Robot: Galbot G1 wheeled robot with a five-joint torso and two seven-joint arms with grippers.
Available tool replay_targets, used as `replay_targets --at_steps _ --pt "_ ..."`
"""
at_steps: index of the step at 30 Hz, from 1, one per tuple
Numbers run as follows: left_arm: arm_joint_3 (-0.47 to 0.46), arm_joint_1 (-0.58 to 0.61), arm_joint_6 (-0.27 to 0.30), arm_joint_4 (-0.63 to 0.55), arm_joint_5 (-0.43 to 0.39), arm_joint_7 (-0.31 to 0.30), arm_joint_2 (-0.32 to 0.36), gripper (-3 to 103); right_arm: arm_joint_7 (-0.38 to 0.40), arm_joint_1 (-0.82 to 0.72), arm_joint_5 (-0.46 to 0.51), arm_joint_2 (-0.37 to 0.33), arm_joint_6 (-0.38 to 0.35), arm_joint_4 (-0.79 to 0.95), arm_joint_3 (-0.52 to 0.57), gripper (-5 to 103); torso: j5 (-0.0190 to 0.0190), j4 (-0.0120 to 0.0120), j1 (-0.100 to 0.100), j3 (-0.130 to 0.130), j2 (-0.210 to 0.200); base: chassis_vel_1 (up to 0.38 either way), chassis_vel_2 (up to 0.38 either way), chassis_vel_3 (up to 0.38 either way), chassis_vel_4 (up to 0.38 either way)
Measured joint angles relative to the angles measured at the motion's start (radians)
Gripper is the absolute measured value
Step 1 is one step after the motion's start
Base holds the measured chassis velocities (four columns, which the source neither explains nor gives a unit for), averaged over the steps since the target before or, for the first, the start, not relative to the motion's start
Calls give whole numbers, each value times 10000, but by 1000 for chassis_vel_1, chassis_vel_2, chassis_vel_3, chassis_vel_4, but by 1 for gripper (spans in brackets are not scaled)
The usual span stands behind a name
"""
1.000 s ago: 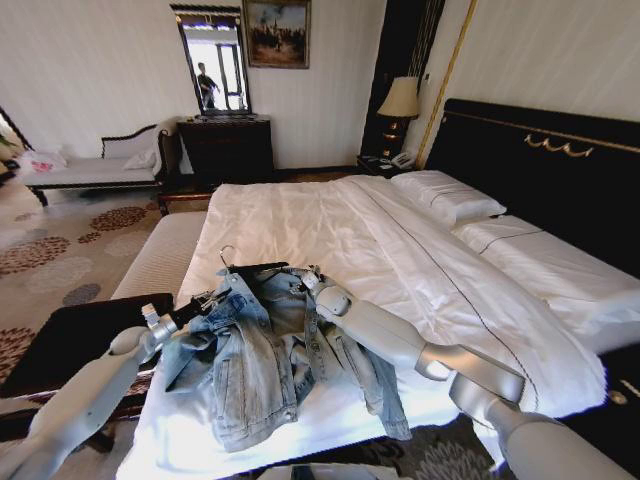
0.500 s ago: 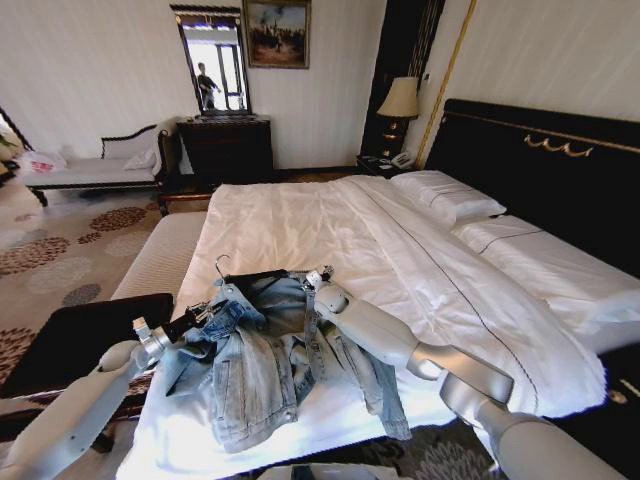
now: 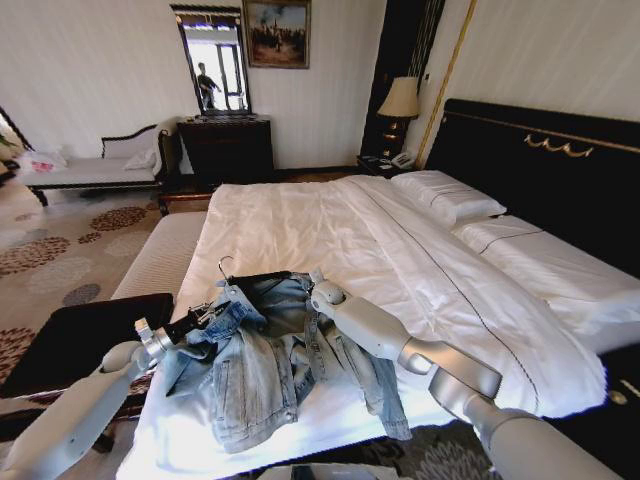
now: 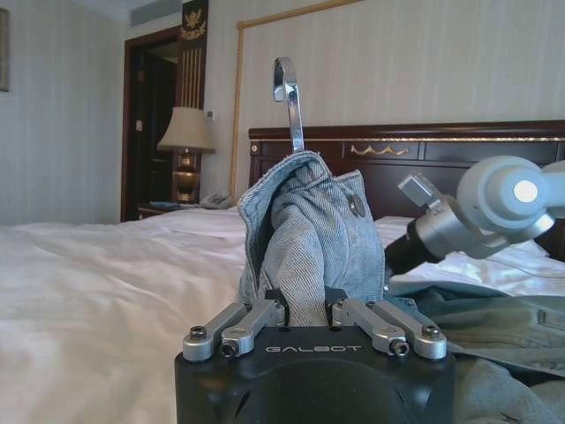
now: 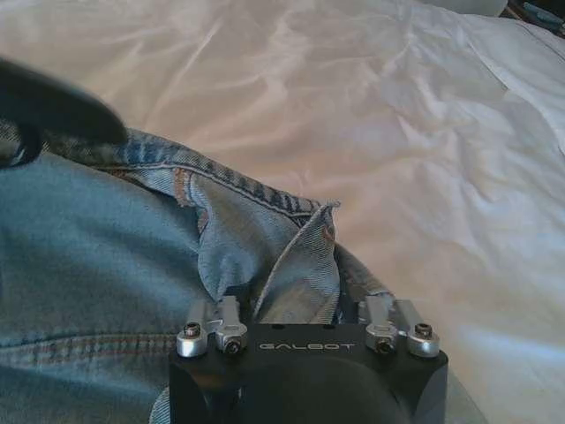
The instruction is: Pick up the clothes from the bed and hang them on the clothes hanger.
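Left tool (image 4: 309, 311) pinches one jacket shoulder and right tool (image 5: 298, 305) is closing on the other; the hanger (image 3: 252, 274) spans between them, above the bed (image 3: 330, 225).

"GALBOT" in pale letters on the left gripper (image 4: 307, 320) housing, the same — slightly blurred, seemingly identical — on the right gripper (image 5: 300, 309) housing

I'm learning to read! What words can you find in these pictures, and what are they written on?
"GALBOT" on the black body of the left gripper, which pinches the denim jacket.
"GALBOT" on the black body of the right gripper, which is closing on the jacket.
No other words can be read.
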Motion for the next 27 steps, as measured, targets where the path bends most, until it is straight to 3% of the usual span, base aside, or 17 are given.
replay_targets --at_steps 4,6,9,14,27 --pt "-78 135 5 -118 29 12 64 17 212 23 218 -4 136 48 45 34 0 -1 0 0 0 0 0 0 0" --pt "-92 158 6 -126 32 15 78 17 240 23 236 -21 156 101 52 34 1 -1 0 1 0 0 0 0 0" --pt "-143 250 6 -154 41 22 97 17 311 15 234 -102 222 285 60 18 0 -2 0 0 0 0 0 0 0" --pt "-290 598 8 -453 152 77 105 17 371 -10 180 -214 454 548 101 3 1 0 -1 0 -1 0 0 0 0" --pt "-213 770 58 -839 365 96 -22 17 452 -18 26 -888 1136 2107 278 3 1 1 -1 2 -2 0 0 0 0"
